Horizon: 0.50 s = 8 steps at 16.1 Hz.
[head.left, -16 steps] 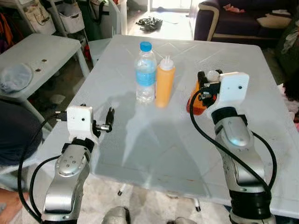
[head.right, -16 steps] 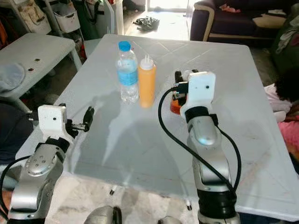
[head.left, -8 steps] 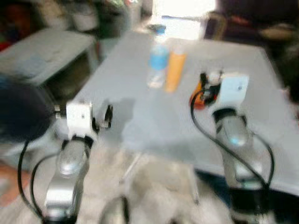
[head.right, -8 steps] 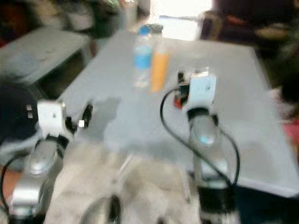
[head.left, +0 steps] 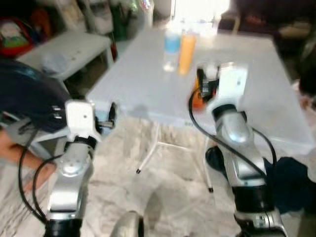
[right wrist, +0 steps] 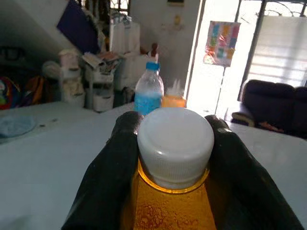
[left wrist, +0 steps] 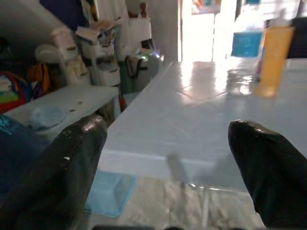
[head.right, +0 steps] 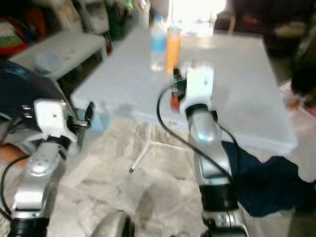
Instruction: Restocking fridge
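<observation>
- Person in dark clothing (head.left: 27,98) sitting at 9 o'clock of the head view, a bare leg and foot showing low at the edge.
- Left gripper (head.left: 109,118) hovering off the near left corner of the white table (head.left: 148,84), above the floor, not touching anything; fingers (left wrist: 79,158) standing wide apart with nothing between them.
- Small white side table (head.left: 74,47) sitting at 10 o'clock, well apart from the main one.
- Water bottle (head.left: 171,42) with blue label and orange squeeze bottle (head.left: 186,45) standing upright just beside each other at 12 o'clock on the far part of the table.
- Right gripper (head.left: 201,91) holding at roughly 1 o'clock over the table's near edge, fingers (right wrist: 112,167) clamping the neck of an orange-filled bottle (right wrist: 168,215) just under its white cap (right wrist: 175,143).
- Head views are blurring, so whether that bottle is touching the table is unclear.
- Dark cloth (head.left: 291,177) lying on the floor at 4 o'clock.
</observation>
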{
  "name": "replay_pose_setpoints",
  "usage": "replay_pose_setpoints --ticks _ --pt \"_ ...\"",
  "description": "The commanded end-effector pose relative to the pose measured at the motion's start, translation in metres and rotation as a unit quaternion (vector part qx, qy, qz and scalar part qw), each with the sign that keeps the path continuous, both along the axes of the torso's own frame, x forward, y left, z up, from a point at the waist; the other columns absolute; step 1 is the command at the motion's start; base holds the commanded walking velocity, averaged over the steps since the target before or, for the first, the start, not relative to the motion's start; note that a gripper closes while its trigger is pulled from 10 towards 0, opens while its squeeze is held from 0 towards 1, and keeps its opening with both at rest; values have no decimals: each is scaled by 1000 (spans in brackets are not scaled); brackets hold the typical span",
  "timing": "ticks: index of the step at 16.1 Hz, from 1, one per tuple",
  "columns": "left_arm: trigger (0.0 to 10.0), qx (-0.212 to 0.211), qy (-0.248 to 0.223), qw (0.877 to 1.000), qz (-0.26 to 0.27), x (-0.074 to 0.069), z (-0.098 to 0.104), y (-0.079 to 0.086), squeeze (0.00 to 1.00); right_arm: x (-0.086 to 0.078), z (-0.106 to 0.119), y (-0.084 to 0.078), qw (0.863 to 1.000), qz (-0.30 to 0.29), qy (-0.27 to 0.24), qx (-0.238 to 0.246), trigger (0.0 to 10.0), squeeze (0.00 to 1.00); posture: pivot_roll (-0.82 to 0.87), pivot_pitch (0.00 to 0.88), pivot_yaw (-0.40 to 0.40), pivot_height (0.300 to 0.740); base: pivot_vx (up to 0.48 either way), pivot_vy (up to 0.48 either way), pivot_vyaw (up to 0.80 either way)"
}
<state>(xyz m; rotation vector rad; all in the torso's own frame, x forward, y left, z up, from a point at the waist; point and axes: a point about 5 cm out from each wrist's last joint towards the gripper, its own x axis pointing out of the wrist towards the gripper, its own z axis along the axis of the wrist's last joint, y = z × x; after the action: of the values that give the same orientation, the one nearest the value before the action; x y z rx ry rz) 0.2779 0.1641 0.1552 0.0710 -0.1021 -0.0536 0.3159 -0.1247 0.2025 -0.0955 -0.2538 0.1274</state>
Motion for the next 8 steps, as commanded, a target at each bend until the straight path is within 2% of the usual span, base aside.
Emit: replay_pose_setpoints --ticks 1,5,6,8 --pt "10000 7 10 1000 1 -1 -7 3 0 -5 -2 0 1000 3 -12 -7 10000 0 88 0 5 740 -281 0 800" --pt "10000 -28 44 999 8 -13 -30 9 0 -18 -40 -15 999 -16 41 -19 10000 0 88 0 -27 740 0 0 800" --pt "10000 -28 48 998 -2 -10 -34 8 0 -14 -48 -10 998 -5 50 -25 10000 0 97 0 -46 740 0 0 800" --pt "10000 -13 38 999 16 -5 -31 11 0 -10 -51 -3 998 9 50 -33 10000 0 110 0 -58 740 0 0 800"
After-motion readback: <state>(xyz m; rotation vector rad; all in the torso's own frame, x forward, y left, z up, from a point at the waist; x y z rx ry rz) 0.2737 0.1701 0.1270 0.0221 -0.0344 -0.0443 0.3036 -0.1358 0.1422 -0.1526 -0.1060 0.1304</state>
